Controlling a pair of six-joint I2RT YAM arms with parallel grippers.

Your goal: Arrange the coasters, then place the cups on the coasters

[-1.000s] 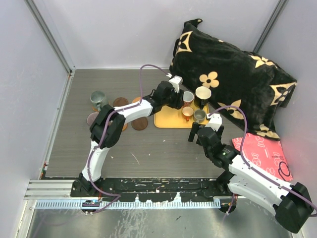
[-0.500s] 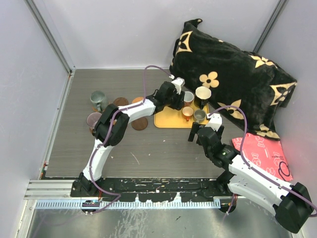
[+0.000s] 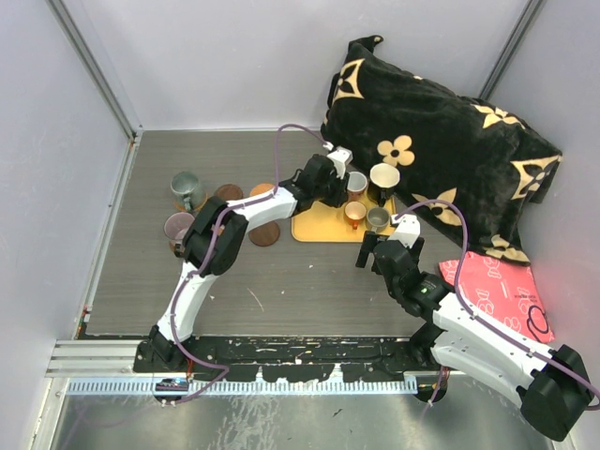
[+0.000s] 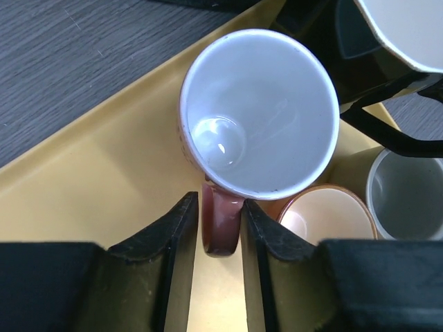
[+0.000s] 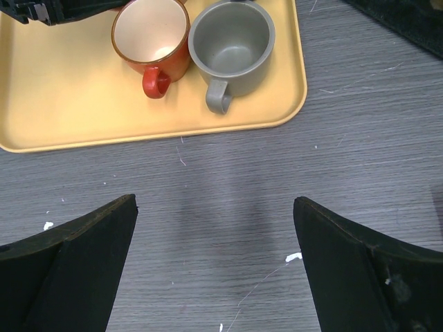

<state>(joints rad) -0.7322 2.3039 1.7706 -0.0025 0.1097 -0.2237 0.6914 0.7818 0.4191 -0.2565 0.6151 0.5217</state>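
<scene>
Grey tabletop (image 3: 187, 281): on the yellow tray (image 4: 104, 187), left gripper (image 4: 220, 205) jaws narrowly straddle the handle (image 4: 221, 238) of the copper-pink cup (image 4: 259, 111), contact unclear; right gripper (image 5: 214, 202), at the tray's 5 o'clock, gapes wide, empty.

My left wrist view cuts the black cup (image 4: 408, 28) off at the top corner and the grey cup (image 4: 408, 197) at the right edge. Overhead, my left arm (image 3: 251, 208) covers some coasters (image 3: 265, 234).

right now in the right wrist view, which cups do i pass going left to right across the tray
orange cup → grey cup, both on the tray
</scene>
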